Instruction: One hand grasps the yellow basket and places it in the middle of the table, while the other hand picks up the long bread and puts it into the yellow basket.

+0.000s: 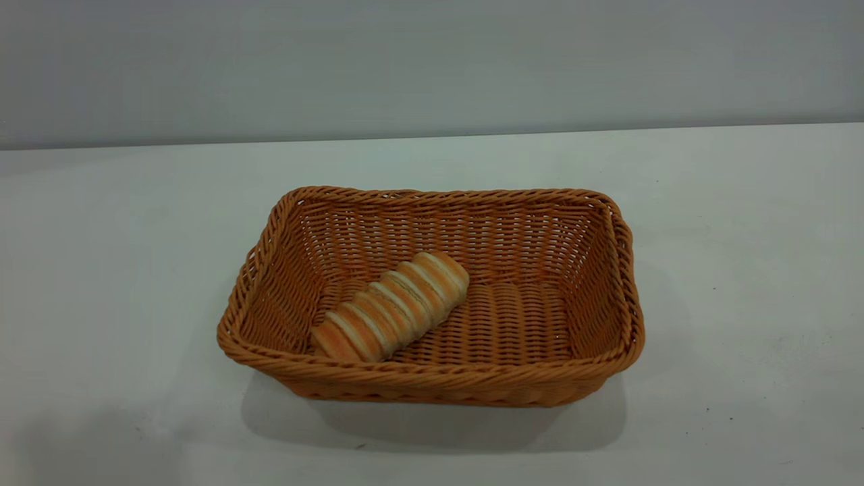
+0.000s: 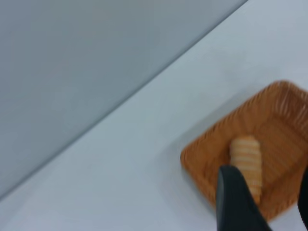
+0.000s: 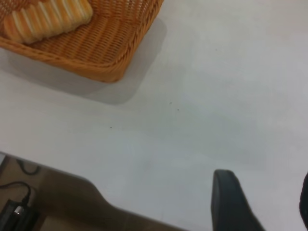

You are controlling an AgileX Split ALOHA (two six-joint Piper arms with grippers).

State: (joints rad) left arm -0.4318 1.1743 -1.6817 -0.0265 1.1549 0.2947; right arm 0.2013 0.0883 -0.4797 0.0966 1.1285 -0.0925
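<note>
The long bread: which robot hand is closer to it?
Right. The left gripper hangs open farther from the long bread in the yellow basket; the right gripper, partly open, hangs over bare table beside it.

The large rectangular orange-tan woven wicker basket [image 1: 432, 297], with flared sides and a braided rim, sits upright about mid-table on the wide plain white tabletop [image 1: 101, 270]. Inside it, the small elongated loaf [image 1: 391, 307], striped crosswise in orange-brown and cream, lies diagonally on the basket floor, one rounded end against the near wall toward the left corner.
</note>
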